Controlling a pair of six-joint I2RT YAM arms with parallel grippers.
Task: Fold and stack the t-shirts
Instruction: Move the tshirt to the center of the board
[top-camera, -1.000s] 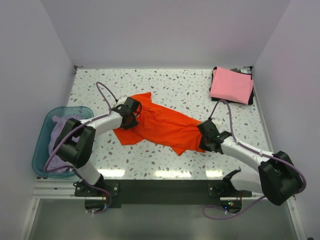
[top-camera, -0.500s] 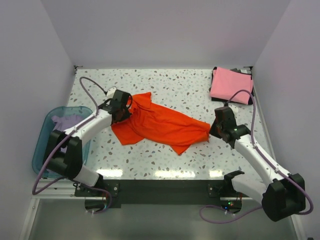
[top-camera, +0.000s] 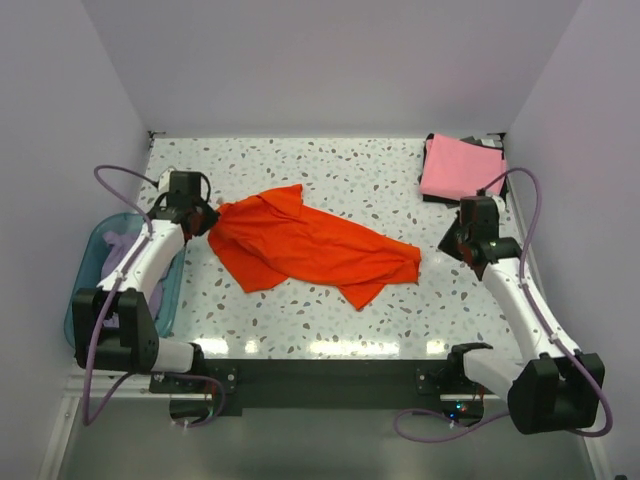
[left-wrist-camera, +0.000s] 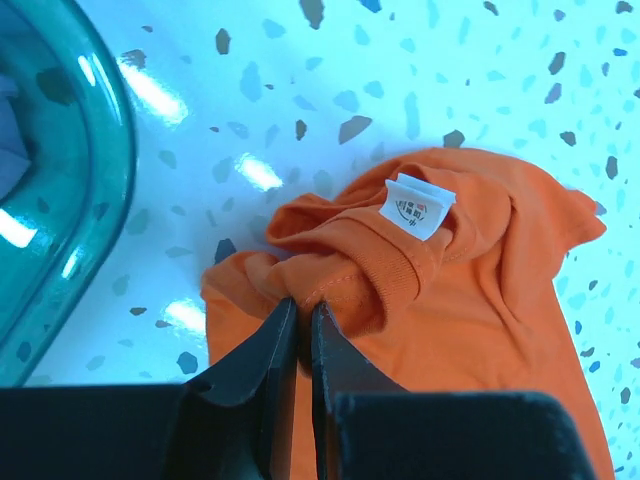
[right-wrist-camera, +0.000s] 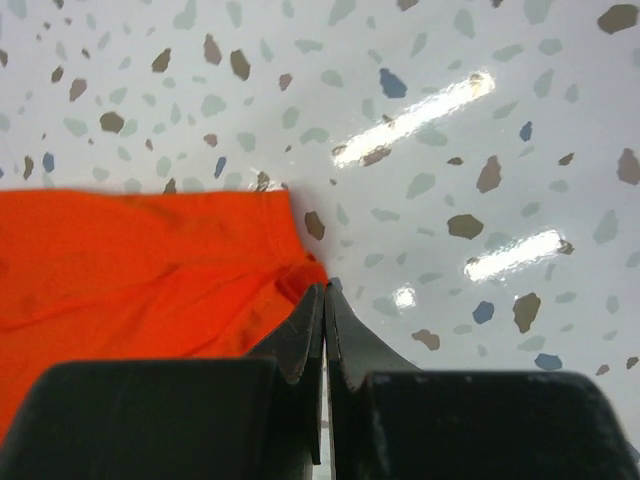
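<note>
Across the table (top-camera: 400, 180), orange-red t-shirt (top-camera: 310, 250) runs far-left to near-right; left pincer (left-wrist-camera: 297, 312) clamps it, right pincer (right-wrist-camera: 323, 295) closed.

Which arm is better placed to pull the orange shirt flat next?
Left. The left gripper is shut on the orange shirt near its collar; the right gripper is shut, seemingly empty, clear of the cloth.
</note>
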